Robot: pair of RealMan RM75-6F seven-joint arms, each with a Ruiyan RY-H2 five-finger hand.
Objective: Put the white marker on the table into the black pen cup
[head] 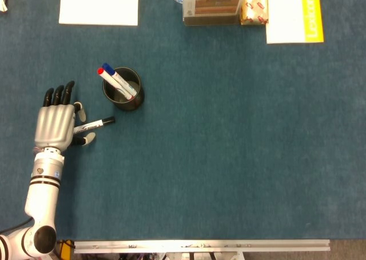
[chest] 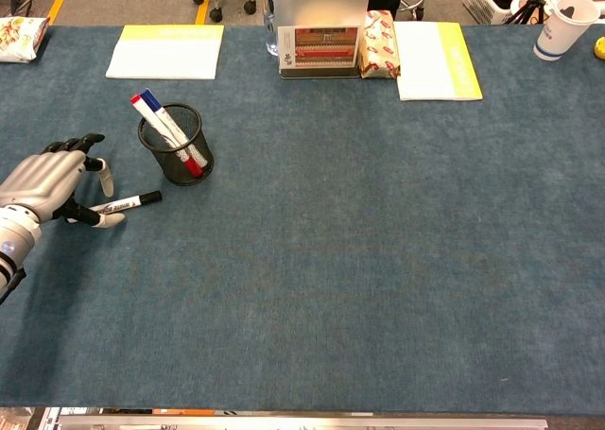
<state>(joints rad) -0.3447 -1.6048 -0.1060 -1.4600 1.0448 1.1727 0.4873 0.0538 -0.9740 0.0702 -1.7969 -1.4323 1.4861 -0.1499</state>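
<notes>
Left hand (head: 55, 126) lies spread over the white marker's (head: 96, 124) near end, grasping nothing. Thumb and fingers closing unevenly could roll the marker away. The black pen cup (head: 123, 88) stands just beyond.

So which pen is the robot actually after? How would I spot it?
Find the black mesh cup at the table's left. Just in front of it a white marker lies flat on the blue cloth, its pale end beside the left hand. Unlike the two pens standing in the cup, it lies down and has a black cap.
</notes>
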